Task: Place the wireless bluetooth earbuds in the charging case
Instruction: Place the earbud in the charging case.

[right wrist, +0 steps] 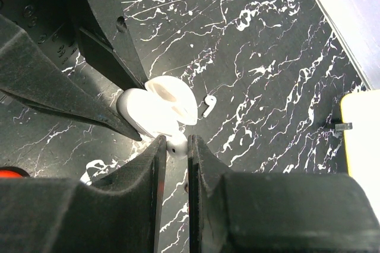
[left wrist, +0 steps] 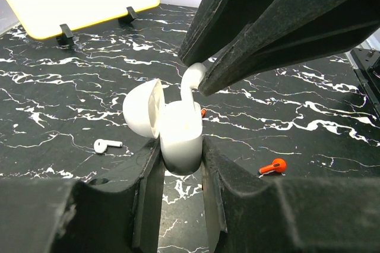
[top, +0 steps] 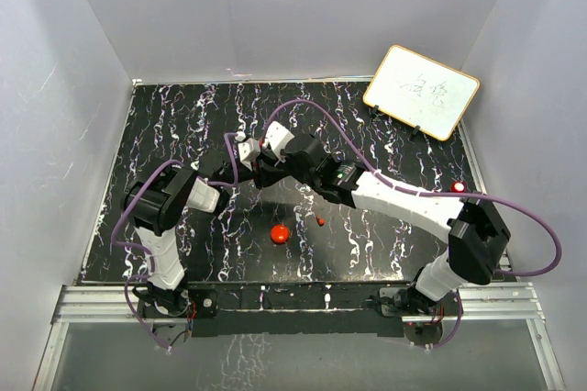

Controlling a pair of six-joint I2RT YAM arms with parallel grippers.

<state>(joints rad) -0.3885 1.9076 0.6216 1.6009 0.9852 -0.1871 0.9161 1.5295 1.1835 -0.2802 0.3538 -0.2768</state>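
My left gripper (left wrist: 181, 153) is shut on a white charging case (left wrist: 180, 136), held upright with its lid (left wrist: 144, 108) swung open. My right gripper (right wrist: 176, 145) is shut on a whitish earbud (right wrist: 177, 144) and holds it right at the case's open top (right wrist: 153, 109); the earbud also shows in the left wrist view (left wrist: 193, 78), its stem pointing down into the case. A second whitish earbud (left wrist: 107, 144) lies on the table left of the case. A red earbud (left wrist: 273, 165) lies to the right, also seen from above (top: 320, 221). Both grippers meet mid-table (top: 255, 160).
A round red puck (top: 280, 233) lies on the black marbled table (top: 394, 143) in front of the grippers. A white board with a yellow rim (top: 421, 91) leans at the back right. A small red piece (left wrist: 203, 112) shows just behind the case.
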